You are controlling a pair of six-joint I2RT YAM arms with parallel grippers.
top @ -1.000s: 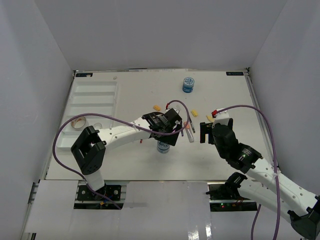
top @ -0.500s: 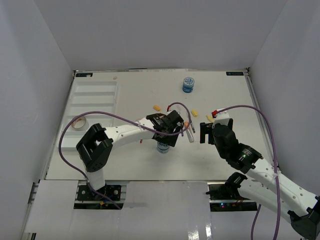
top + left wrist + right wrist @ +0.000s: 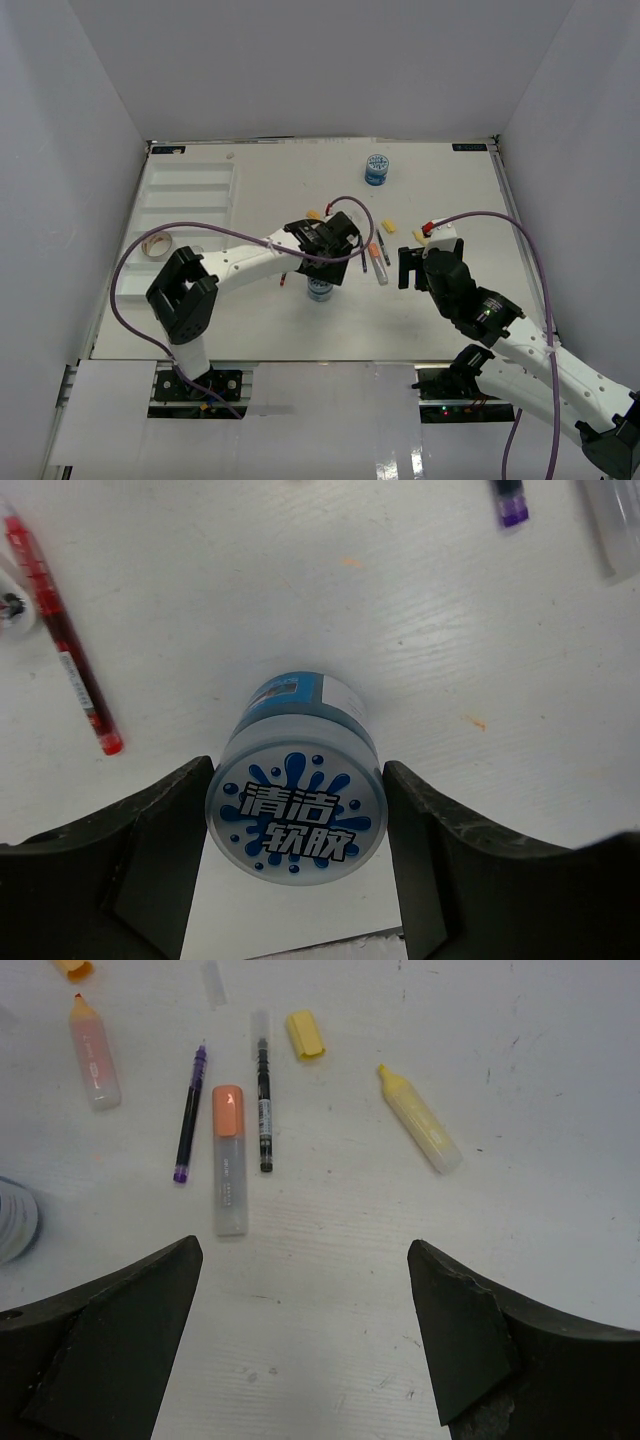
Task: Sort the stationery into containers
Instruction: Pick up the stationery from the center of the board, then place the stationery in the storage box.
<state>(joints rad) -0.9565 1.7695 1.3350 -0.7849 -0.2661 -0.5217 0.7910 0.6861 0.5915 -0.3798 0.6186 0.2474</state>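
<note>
My left gripper (image 3: 320,282) is shut on a round blue-white tub (image 3: 319,290) near the table's middle; in the left wrist view both fingers press the sides of the tub (image 3: 296,805). A red pen (image 3: 65,640) lies to its left. My right gripper (image 3: 410,268) is open and empty above the table (image 3: 305,1248). Ahead of it lie an orange-capped marker (image 3: 228,1160), a purple pen (image 3: 189,1115), a black pen (image 3: 264,1110), a yellow highlighter (image 3: 420,1120), a yellow highlighter cap and a pink marker (image 3: 93,1050). The white tray (image 3: 185,190) sits at the far left and holds a tan tape roll (image 3: 157,245).
A second blue-white tub (image 3: 377,168) stands at the back of the table. A small clear roll (image 3: 196,252) lies in the tray. An orange-yellow marker cap lies just beyond the left gripper. White walls enclose the table on three sides.
My left gripper has shifted a little to the left and away from the arm bases, and the tub between its fingers has moved with it. The right arm has barely moved.
</note>
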